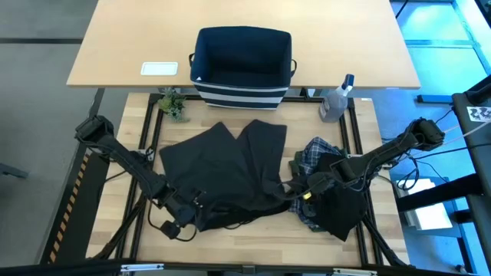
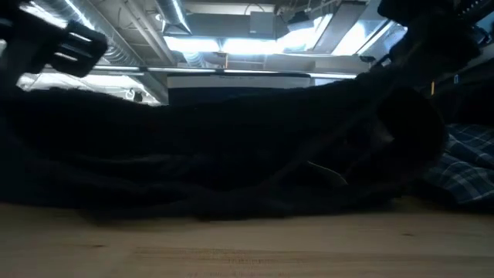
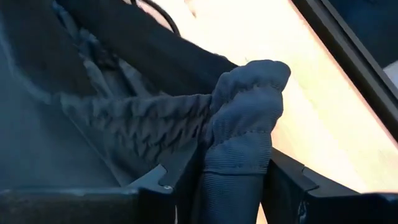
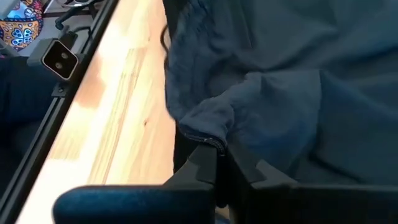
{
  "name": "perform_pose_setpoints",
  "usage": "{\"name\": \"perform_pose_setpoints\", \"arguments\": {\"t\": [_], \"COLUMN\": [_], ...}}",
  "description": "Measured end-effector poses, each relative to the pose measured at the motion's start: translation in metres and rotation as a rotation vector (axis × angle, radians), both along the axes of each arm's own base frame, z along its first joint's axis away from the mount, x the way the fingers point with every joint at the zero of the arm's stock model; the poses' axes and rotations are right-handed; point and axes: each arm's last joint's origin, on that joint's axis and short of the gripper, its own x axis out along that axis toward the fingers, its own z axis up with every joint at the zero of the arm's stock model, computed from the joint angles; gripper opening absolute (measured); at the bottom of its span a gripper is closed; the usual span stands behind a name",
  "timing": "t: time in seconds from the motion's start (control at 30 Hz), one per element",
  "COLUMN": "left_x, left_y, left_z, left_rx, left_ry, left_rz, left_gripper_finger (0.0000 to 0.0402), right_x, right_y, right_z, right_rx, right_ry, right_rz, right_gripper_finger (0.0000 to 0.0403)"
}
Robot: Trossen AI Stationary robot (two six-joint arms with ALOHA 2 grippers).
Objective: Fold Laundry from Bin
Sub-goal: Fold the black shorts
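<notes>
A dark pair of trousers (image 1: 230, 172) lies spread in the middle of the table, its legs pointing toward the far edge. My left gripper (image 1: 188, 208) is at its near left edge, fingers apart, with a bunched ribbed band (image 3: 239, 143) standing between them. My right gripper (image 1: 301, 192) is shut on the garment's near right edge. A blue-and-white plaid shirt (image 1: 313, 152) lies on the table at the right, partly under a black garment (image 1: 341, 203). The navy striped bin (image 1: 242, 67) stands at the far side. My left gripper has a thick fold of the ribbed band (image 3: 236, 168) between its parted fingers (image 3: 180, 186), coming slanting down from the table's left. I cannot tell whether the fingers touch it. The cloth's near edge is held up off the table; the rest lies on it. My right gripper pinches a stitched edge of the dark garment (image 4: 211, 138) between its two fingertips, slanting down from the table's right. The cloth by the fingers hangs from them; only farther parts lie on the table.
A clear spray bottle (image 1: 337, 100) stands at the far right and a small plant (image 1: 173, 104) at the far left. A white card (image 1: 159, 69) lies left of the bin. Bare wood runs along the near edge (image 2: 247, 247).
</notes>
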Motion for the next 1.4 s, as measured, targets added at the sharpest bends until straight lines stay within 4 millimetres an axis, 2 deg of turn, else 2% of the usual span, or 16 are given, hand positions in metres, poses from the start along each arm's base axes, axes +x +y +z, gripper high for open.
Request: {"name": "perform_pose_setpoints", "arguments": {"t": [0.3, 0.6, 0.73, 1.03, 1.17, 1.4], "left_x": [-0.023, -0.022, -0.022, -0.020, -0.017, -0.014], "left_y": [-0.013, -0.026, -0.027, -0.026, -0.027, -0.025], "left_z": [-0.005, 0.000, 0.000, 0.000, 0.003, 0.003], "left_rx": [0.011, -0.110, -0.128, -0.117, -0.108, -0.122], "left_ry": [0.127, 0.088, 0.088, 0.059, -0.016, -0.014], "left_rz": [0.046, 0.097, 0.112, 0.164, 0.197, 0.197], "left_gripper_finger": [0.0141, 0.0141, 0.0141, 0.0141, 0.0141, 0.0141], "right_x": [-0.002, 0.000, 0.003, 0.008, 0.013, 0.026], "right_y": [0.000, 0.001, 0.003, 0.007, 0.007, 0.011], "right_z": [-0.002, 0.001, 0.005, 0.015, 0.017, 0.002], "right_rx": [0.062, 0.097, 0.132, 0.194, 0.161, 0.079], "right_ry": [0.055, 0.025, -0.018, -0.120, -0.188, -0.216], "right_rz": [-0.044, -0.021, -0.001, 0.038, 0.004, -0.010], "right_gripper_finger": [0.0022, 0.0028, 0.0059, 0.0169, 0.0185, 0.0186]}}
